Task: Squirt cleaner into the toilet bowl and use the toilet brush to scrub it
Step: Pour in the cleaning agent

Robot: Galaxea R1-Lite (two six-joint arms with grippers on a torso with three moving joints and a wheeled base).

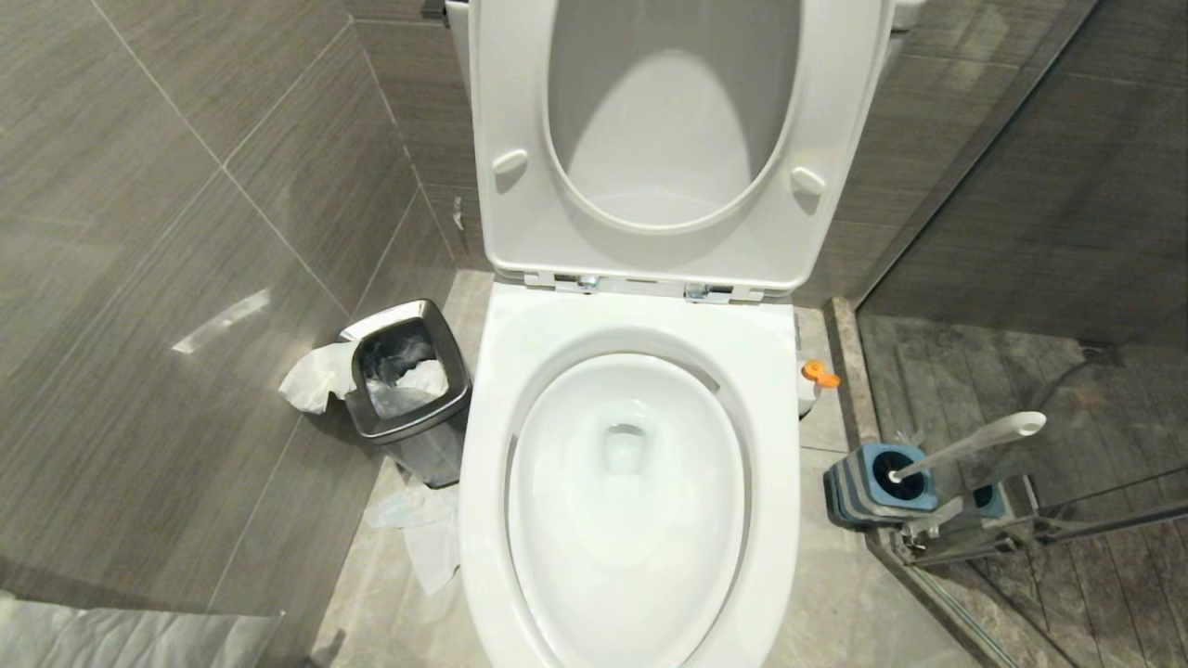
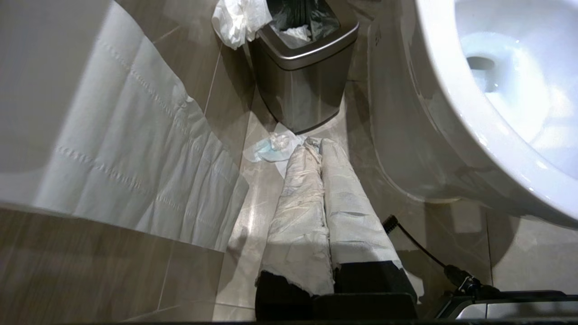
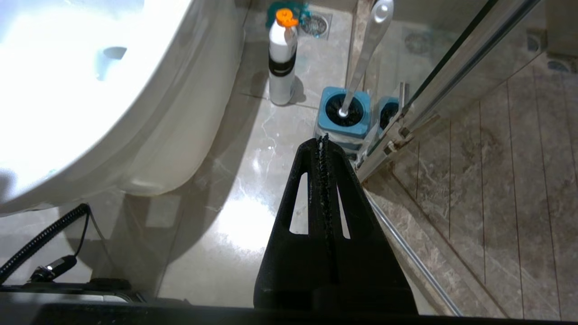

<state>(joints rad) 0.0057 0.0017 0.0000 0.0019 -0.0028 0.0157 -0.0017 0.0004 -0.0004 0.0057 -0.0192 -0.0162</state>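
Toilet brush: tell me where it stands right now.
In the head view the toilet brush stands in its blue holder on the floor right of the toilet bowl, against the glass door.

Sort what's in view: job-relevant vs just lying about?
Job: glossy white ceramic toilet bowl; white-handled black-bristled toilet brush in its blue-topped holder; orange-capped white cleaner bottle.
Lying about: square steel waste bin; crumpled white tissue on the floor.
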